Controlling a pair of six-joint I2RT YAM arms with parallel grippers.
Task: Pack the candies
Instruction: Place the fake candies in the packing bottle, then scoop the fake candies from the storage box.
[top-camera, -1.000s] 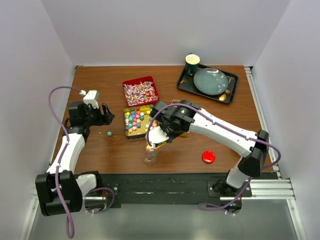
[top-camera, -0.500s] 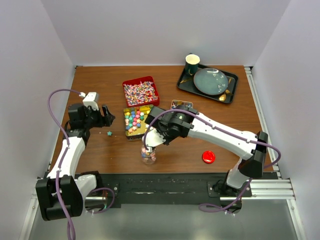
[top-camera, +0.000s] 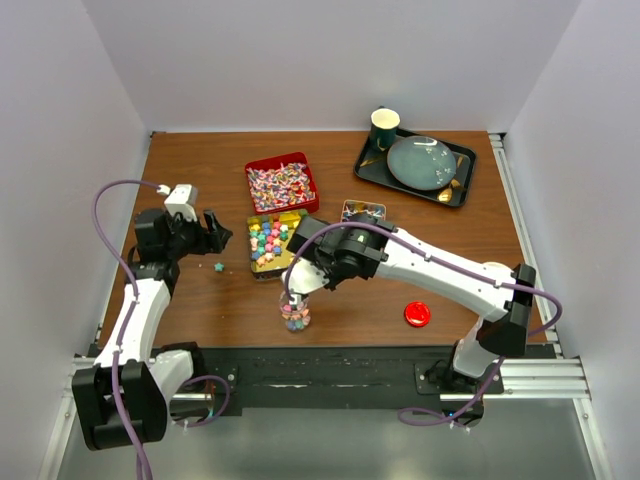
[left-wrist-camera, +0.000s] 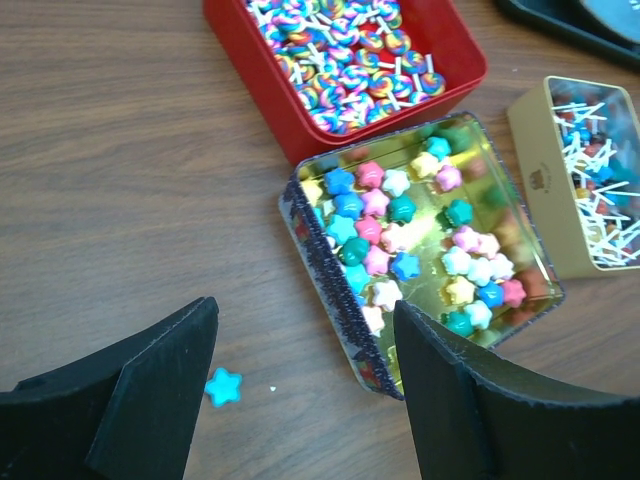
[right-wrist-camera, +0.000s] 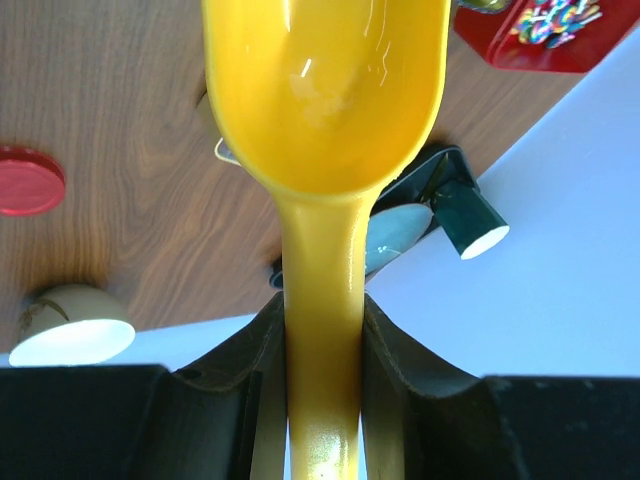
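Observation:
Star-shaped candies (left-wrist-camera: 400, 245) lie in a gold tin (top-camera: 272, 243). Swirled wrapped candies (left-wrist-camera: 345, 50) fill a red tin (top-camera: 281, 183). One blue star candy (left-wrist-camera: 223, 385) lies loose on the table, also visible from above (top-camera: 219, 266). My left gripper (left-wrist-camera: 302, 320) hangs open over it, just left of the gold tin (left-wrist-camera: 330, 275). My right gripper (right-wrist-camera: 322, 310) is shut on the handle of a yellow scoop (right-wrist-camera: 325, 90), whose bowl is empty. From above, the right gripper (top-camera: 303, 277) hovers just behind a small clear jar (top-camera: 296, 315) holding coloured candies.
A red round lid (top-camera: 417, 314) lies right of the jar. A third small tin (top-camera: 362, 211) with stick sweets sits right of the gold tin. A dark tray (top-camera: 458, 190) with a plate and a green cup (top-camera: 384, 127) stands at the back right.
My right gripper and scoop rose a little at the jar's mouth, and the jar now shows candies inside. The left arm has hardly moved.

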